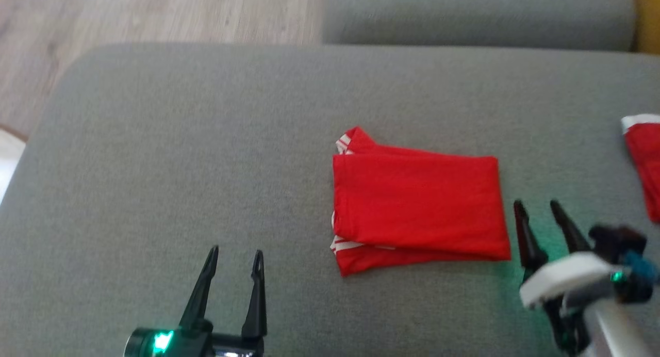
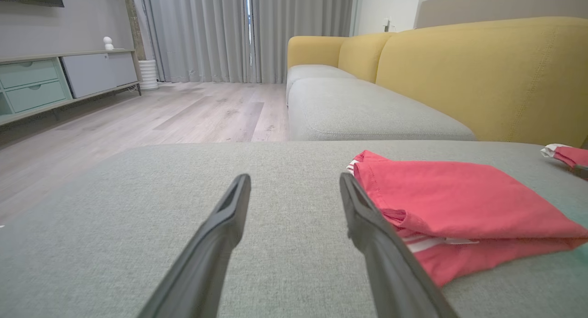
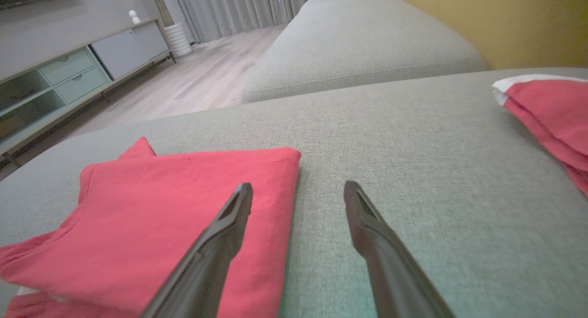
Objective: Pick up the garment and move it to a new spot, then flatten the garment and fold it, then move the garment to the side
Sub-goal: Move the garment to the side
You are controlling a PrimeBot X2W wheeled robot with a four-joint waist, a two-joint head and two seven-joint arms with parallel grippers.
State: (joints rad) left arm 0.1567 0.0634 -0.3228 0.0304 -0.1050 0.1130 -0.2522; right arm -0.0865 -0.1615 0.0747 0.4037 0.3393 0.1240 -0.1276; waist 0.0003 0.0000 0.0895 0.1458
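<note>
Garment (image 1: 417,207): red, white-striped trim, folded into a flat layered rectangle on the grey sofa cushion (image 1: 180,156). Left hand (image 1: 235,251), left of the garment and apart: wide, empty. Right hand (image 1: 535,203), just beside the garment's right edge: wide, empty. A 2nd red cloth (image 1: 644,161) lies further right.

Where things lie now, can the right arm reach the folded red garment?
Probably yes: its open jaws stand close beside the folded red garment, with bare grey cushion between them.

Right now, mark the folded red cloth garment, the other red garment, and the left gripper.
folded red cloth garment (image 1: 420,207), head view, top layer's middle
other red garment (image 1: 647,163), head view, red body
left gripper (image 1: 235,252), head view, between fingers
</note>
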